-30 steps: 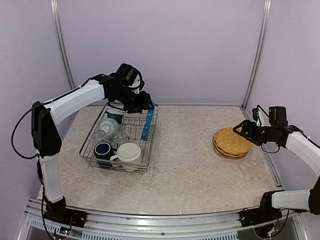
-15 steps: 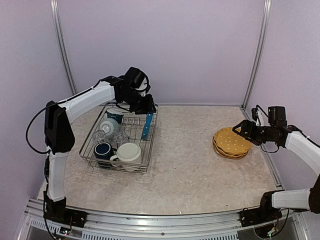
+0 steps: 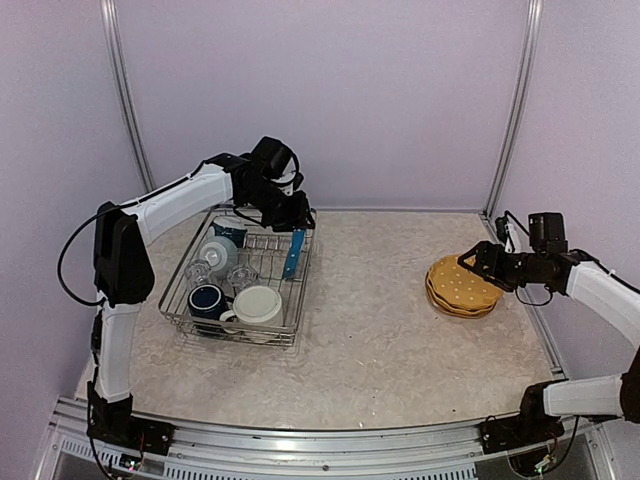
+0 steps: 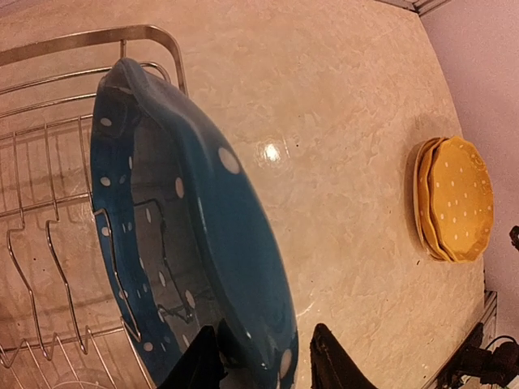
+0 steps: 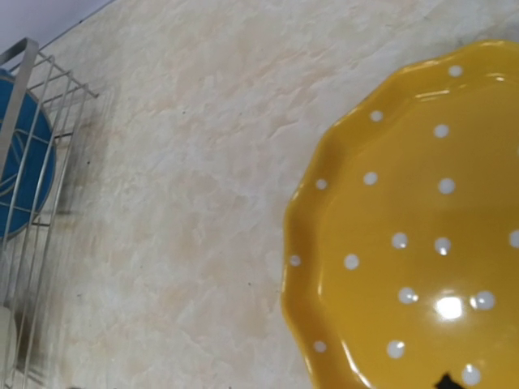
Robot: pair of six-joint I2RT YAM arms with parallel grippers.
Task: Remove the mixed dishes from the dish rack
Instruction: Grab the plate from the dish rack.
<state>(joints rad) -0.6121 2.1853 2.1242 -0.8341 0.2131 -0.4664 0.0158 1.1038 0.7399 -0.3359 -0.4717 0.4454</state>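
**Plates cropped, glasses clear**

In the left wrist view the blue plate [image 4: 203, 243] runs off the bottom edge, where only the fingertips [image 4: 334, 365] of the left gripper [image 4: 266, 366] show. The dish rack [image 4: 97, 35] is cut at the left. The right wrist view crops the yellow plate [image 5: 405, 243] at right and bottom. From above, the glasses [image 3: 241, 275] are clear enough to count

My left arm [image 3: 170, 198] stretches far forward and my left pincer [image 4: 263, 366] points down, fingers [image 4: 197, 366] closing on the blue plate [image 4: 203, 235] at its rim. My right pincer [image 3: 472, 261] hangs low, jaws spread wide.
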